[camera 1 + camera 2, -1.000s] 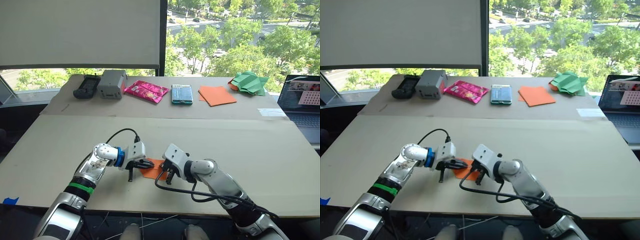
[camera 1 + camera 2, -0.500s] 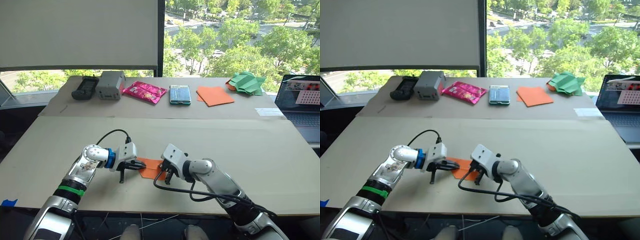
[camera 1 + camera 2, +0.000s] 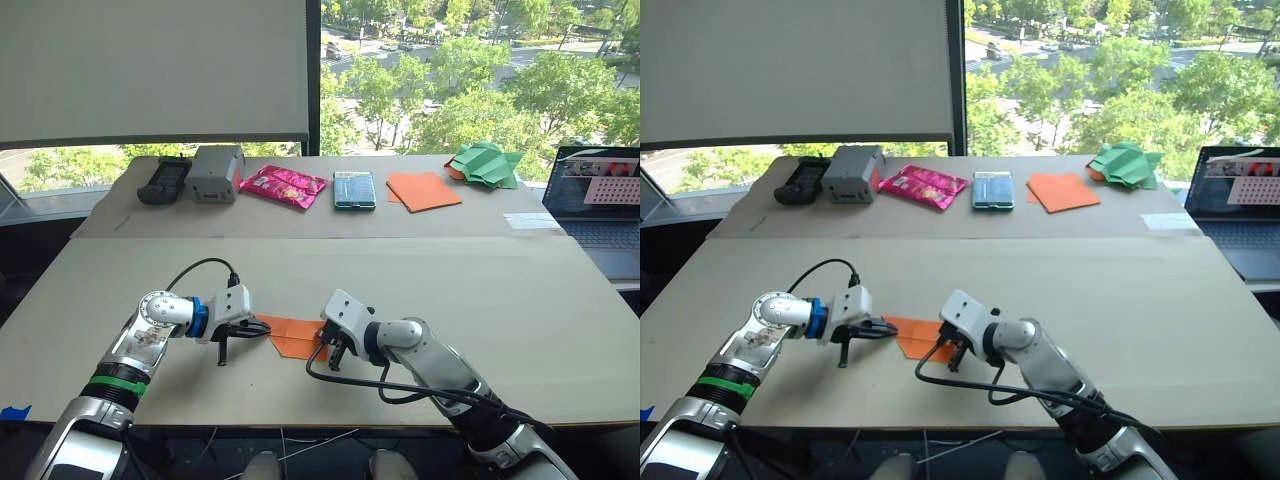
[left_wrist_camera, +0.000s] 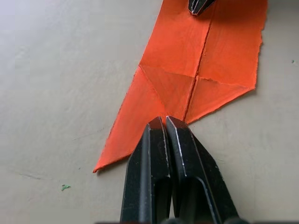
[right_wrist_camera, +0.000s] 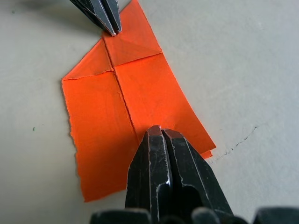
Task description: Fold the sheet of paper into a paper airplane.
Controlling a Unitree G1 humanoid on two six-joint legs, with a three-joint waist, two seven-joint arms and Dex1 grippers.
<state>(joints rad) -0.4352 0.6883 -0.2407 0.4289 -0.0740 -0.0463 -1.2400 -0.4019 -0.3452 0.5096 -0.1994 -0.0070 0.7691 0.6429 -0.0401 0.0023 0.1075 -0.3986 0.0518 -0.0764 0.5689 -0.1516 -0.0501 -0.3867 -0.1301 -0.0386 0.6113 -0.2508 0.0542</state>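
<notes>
The sheet of paper (image 3: 292, 337) lies flat on the near table, bright orange, creased down its middle, with only the near corner folded in at its left end. My left gripper (image 3: 262, 327) is shut, its tips pressing on that end (image 4: 174, 100) at the centre crease. At the paper's opposite, square end my right gripper (image 3: 326, 345) is also shut, tips resting on the same crease (image 5: 122, 93). Each wrist view shows the other gripper's tips at the paper's far end.
On the back table stand a black device (image 3: 160, 180), a grey box (image 3: 212, 171), a pink packet (image 3: 282, 185), a teal packet (image 3: 354, 189), a smooth orange square (image 3: 423, 190) and green crumpled paper (image 3: 485, 164). A laptop (image 3: 598, 195) sits at the far right.
My left gripper has slid left along the paper, and more of its left end now shows. The right gripper has stayed put. The camera has shifted slightly.
</notes>
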